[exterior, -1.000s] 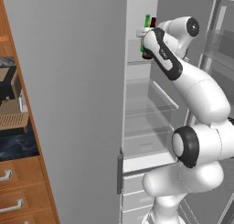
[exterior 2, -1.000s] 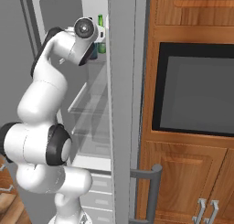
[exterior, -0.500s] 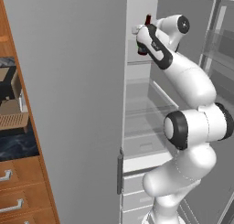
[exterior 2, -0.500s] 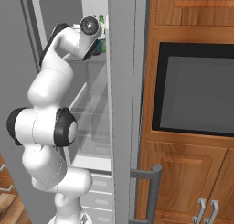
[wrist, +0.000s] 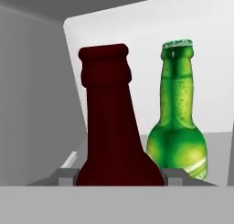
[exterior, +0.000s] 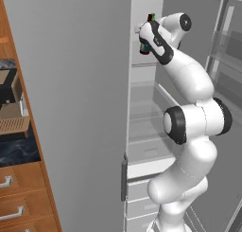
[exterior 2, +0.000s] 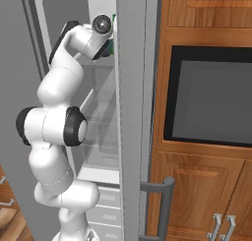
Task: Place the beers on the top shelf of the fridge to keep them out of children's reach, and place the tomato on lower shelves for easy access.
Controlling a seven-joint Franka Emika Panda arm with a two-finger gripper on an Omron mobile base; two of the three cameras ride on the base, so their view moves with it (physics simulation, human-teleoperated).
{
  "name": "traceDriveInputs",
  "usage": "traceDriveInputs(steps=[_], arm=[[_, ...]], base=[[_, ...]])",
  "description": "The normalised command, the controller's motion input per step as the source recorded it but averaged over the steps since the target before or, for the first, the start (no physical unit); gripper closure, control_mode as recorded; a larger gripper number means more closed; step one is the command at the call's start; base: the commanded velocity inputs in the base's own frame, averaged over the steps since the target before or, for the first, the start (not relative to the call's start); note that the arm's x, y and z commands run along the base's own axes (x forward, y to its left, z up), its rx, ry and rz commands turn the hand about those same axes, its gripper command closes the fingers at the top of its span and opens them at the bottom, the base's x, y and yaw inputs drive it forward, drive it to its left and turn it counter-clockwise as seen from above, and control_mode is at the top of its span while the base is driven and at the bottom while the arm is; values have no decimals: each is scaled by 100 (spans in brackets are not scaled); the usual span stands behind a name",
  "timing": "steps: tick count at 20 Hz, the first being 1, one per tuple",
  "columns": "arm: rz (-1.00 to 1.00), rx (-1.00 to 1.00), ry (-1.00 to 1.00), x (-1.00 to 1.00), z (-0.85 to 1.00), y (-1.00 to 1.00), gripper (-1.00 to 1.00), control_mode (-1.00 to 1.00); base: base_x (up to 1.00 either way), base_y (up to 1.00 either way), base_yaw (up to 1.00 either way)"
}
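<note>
the tall light-grey fridge [exterior: 71, 108] stands open, and the white arm reaches high into its pale interior, level with the thin clear glass top shelf [exterior: 144, 64]. the two-finger gripper [exterior: 143, 42] sits just above that shelf, near the fridge's left inner wall, and its jaws are clenched around the dark brown glass beer bottle [wrist: 117, 127], which stands upright between the finger tips [wrist: 65, 176] in the hand view. in the left base view the same bottle shows as a dark shape with a blue label under the hand. the bright green glass beer bottle [wrist: 179, 122] stands upright deeper inside the fridge, just beside the brown one and slightly behind it, near the back wall; whether the two bottles touch cannot be told. below the top shelf, the lower glass shelves [exterior: 146, 115] run across the fridge interior. to the right of the fridge, a black oven window [exterior 2: 209, 102] is set in wooden cabinets [exterior 2: 197, 186].
</note>
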Motion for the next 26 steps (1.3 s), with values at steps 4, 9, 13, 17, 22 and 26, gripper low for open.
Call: traceDriveInputs(steps=[4,9,13,17,22,26], arm=[[5,-7,-1,-5,0,1,-100,-100],[8,-13,-5,-29,0,18,-100,-100],[4,-11,-3,-19,1,15,-100,-100],[0,-5,0,-8,1,-3,-100,-100],[-2,-3,0,-2,5,-9,-100,-100],[-1,-4,0,-22,13,0,-100,-100]], base=[[0,0,0],[0,0,0],[0,0,0],[0,0,0],[0,0,0],[0,0,0]])
